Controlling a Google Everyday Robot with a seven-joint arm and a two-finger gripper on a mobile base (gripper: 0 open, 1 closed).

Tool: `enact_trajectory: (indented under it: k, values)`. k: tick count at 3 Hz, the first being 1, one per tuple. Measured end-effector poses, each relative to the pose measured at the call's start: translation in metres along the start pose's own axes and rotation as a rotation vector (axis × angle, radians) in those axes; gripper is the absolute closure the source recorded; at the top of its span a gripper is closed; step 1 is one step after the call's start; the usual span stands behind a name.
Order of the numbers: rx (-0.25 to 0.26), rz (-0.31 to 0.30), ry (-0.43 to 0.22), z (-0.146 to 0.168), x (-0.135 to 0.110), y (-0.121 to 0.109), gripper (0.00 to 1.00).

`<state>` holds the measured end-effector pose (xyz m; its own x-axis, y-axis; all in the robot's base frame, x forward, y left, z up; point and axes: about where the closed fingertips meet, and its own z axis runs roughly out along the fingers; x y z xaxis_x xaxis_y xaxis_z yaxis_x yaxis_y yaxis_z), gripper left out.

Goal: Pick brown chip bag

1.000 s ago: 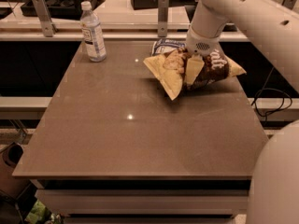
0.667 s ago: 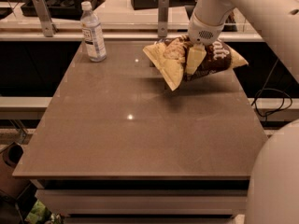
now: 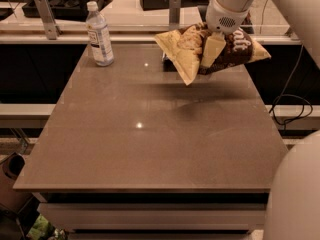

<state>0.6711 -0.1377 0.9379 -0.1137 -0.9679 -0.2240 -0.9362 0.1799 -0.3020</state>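
Observation:
The brown chip bag has a dark brown middle, yellow ends and white script lettering. It hangs in the air above the far right part of the grey table, tilted, with its shadow on the tabletop below. My gripper comes down from the white arm at the top right and is shut on the bag's middle, one pale finger showing across its front.
A clear water bottle with a white cap stands at the table's far left corner. Metal posts and a raised counter run behind the table. A black cable hangs at the right. My white base fills the lower right.
The gripper has lifted the chip bag off the table. The bag rose and now hangs clear above the surface. The bottle has not moved.

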Motion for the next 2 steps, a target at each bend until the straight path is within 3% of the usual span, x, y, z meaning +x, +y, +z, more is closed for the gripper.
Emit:
enact_trajectory:
  k: [1,2]
  values:
    - [0.050,-0.013,0.011,-0.0276,-0.0074,-0.0063,1.00]
    - [0.050,-0.013,0.011,-0.0276,-0.0074,-0.0063,1.00]
